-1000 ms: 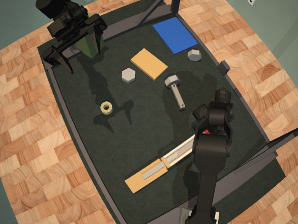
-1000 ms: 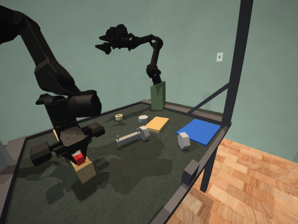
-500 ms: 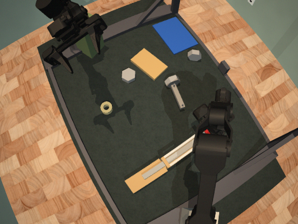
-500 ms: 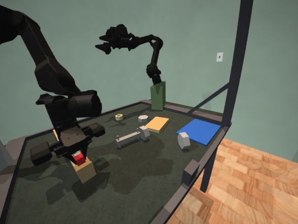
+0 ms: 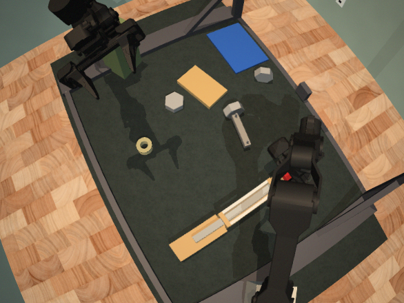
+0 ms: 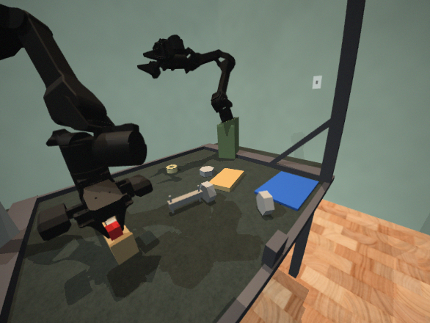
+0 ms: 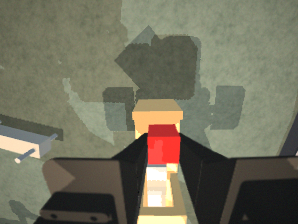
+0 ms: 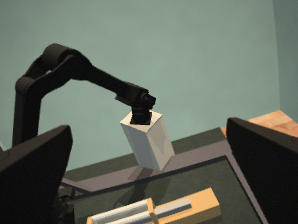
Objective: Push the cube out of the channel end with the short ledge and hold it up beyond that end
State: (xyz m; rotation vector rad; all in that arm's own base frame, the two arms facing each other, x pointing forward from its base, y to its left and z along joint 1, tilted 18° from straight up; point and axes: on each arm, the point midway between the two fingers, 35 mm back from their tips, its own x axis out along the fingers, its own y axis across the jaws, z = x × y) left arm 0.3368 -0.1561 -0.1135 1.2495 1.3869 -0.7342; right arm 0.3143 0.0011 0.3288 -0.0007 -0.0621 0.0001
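Observation:
The red cube (image 5: 286,177) is at the far end of the long tan and white channel (image 5: 220,220), just above its short ledge. My left gripper (image 7: 161,137) is shut on the red cube (image 7: 163,144), with one finger on each side, over the tan ledge (image 7: 156,117). The exterior view shows the cube (image 6: 114,230) a little above the channel's end (image 6: 122,247). My right gripper (image 5: 114,83) (image 6: 148,66) is open and empty. It hangs high in the air near the green block (image 5: 122,63), far from the channel.
A grey T-shaped tool (image 5: 238,120) lies mid-table. An orange plate (image 5: 202,86), a blue mat (image 5: 238,46), two grey hexagonal blocks (image 5: 174,101) (image 5: 263,74) and a yellow ring (image 5: 144,142) lie around it. A small dark block (image 5: 304,90) sits on the table's edge.

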